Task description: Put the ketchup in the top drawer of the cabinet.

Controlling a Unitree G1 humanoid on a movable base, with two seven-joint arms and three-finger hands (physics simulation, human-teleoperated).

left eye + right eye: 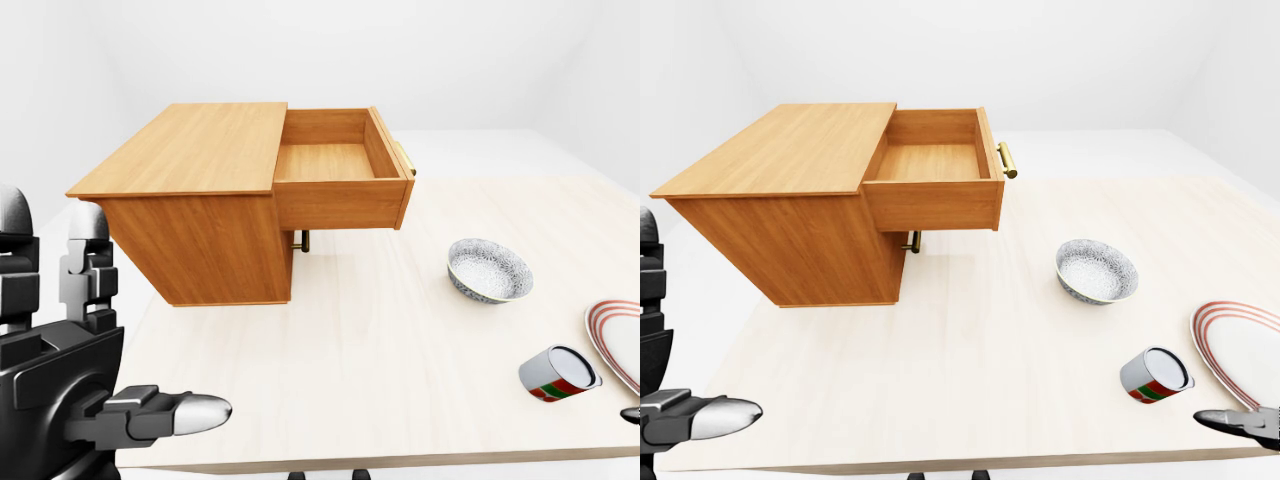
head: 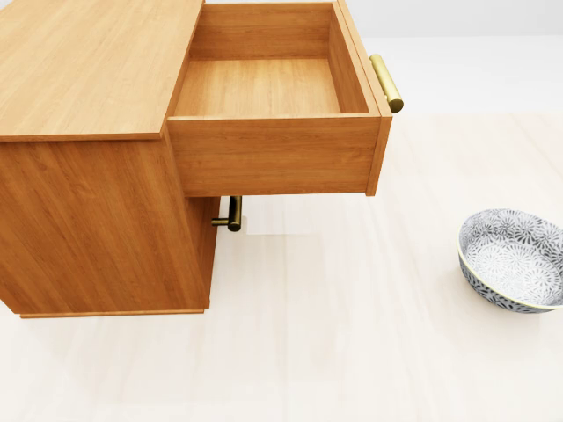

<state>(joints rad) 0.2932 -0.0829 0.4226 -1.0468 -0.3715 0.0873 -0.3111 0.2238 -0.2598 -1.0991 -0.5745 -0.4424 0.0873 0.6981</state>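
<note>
The wooden cabinet (image 1: 190,200) stands on the pale table (image 1: 370,340) at the upper left. Its top drawer (image 2: 264,88) is pulled out and empty, with a brass handle (image 2: 385,82) on its face. No ketchup bottle shows clearly in any view. A small mug (image 1: 560,375) with red, green and white bands stands upright at the lower right. My left hand (image 1: 130,330) is at the lower left, fingers spread, open and empty. Only a dark fingertip of my right hand (image 1: 1238,422) shows at the lower right edge.
A patterned bowl (image 1: 489,270) sits right of the cabinet. A white plate with red rings (image 1: 620,340) lies at the right edge, beside the mug. A lower drawer's brass handle (image 2: 233,214) sticks out under the open drawer.
</note>
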